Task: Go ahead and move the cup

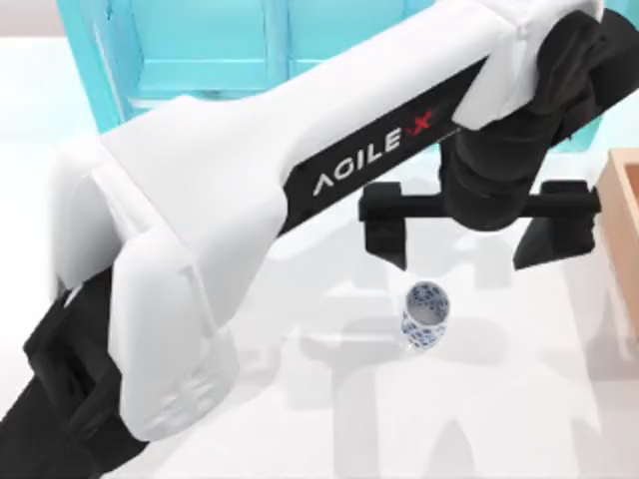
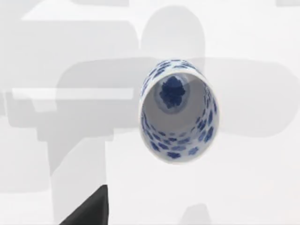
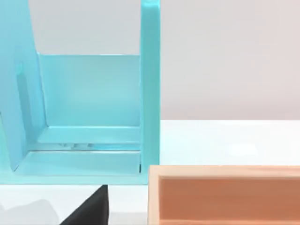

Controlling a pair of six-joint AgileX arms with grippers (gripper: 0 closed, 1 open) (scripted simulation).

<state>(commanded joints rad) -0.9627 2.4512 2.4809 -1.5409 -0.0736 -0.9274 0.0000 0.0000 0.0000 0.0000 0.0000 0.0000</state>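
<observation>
The cup (image 1: 424, 317) is small and white with blue flower marks. It stands upright on the white table (image 1: 519, 419), right of centre. The left wrist view looks down into its greyish inside (image 2: 178, 112). My left arm reaches across from the lower left. Its black gripper (image 1: 464, 244) hangs open and wide above the table, just behind the cup. Nothing is between its fingers, and the cup sits nearer the left finger (image 1: 384, 235). My right arm is parked, with a black edge of its gripper (image 3: 89, 211) showing in the right wrist view.
A teal cabinet (image 1: 200, 50) with open shelves (image 3: 89, 93) stands along the back of the table. A low wooden box (image 1: 624, 230) sits at the right edge, close to the left gripper's right finger, and is also in the right wrist view (image 3: 225, 197).
</observation>
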